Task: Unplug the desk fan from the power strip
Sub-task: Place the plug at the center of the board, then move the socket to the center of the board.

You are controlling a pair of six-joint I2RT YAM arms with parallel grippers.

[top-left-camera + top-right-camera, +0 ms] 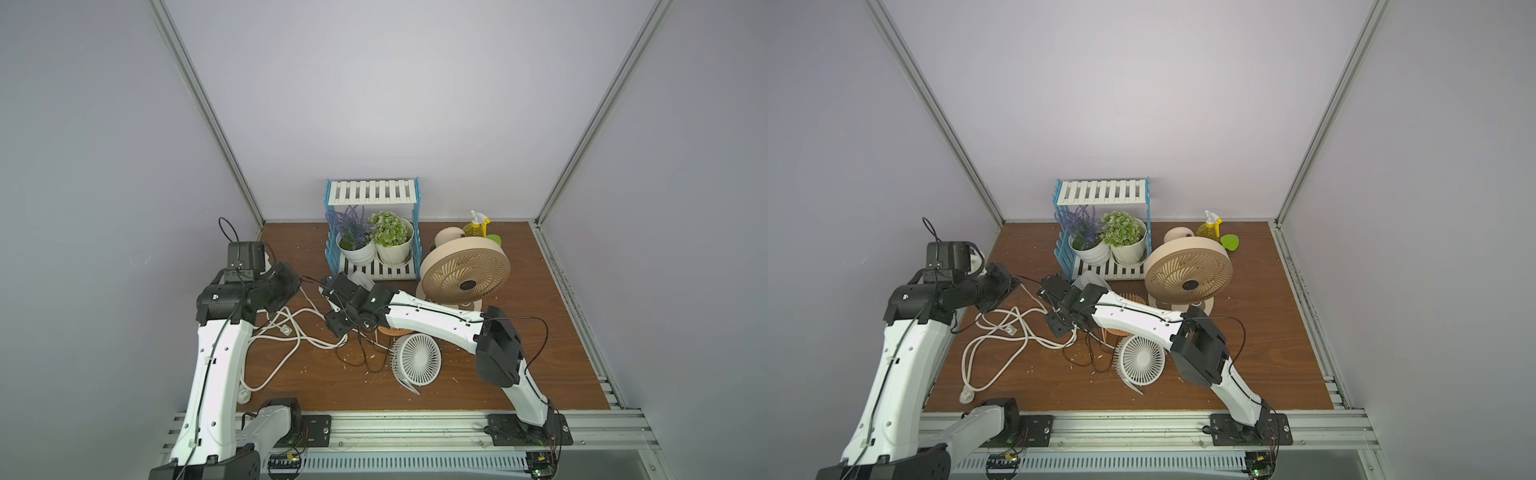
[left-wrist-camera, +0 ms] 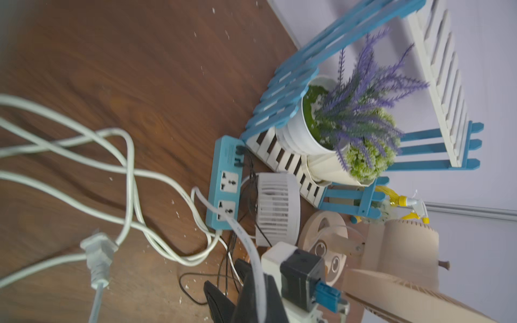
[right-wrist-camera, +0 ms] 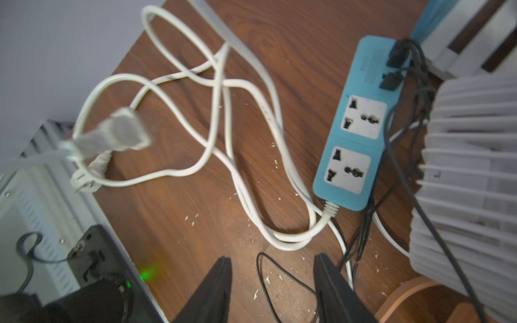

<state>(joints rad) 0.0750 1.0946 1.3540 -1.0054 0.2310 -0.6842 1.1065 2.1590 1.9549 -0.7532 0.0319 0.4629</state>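
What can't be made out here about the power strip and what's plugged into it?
- power strip: in both top views, almost wholly hidden under the right arm.
- Two black plugs: which fan each feeds. In the right wrist view their cables run out of the frame.
- Strip's USB end: in the left wrist view it is small and blurred, so free ports are unreadable.

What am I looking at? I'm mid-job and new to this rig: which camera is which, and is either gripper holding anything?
Two white robot arms, each with a two-finger gripper. Both top views look down on the wooden table; each wrist view rides on an arm. On it: the teal power strip, two black USB plugs in it, both sockets empty; its white cord; a big beige fan; two white fans; a plant shelf. The right gripper is open and empty, near the strip's cord end. The left gripper is closed on a white cord.
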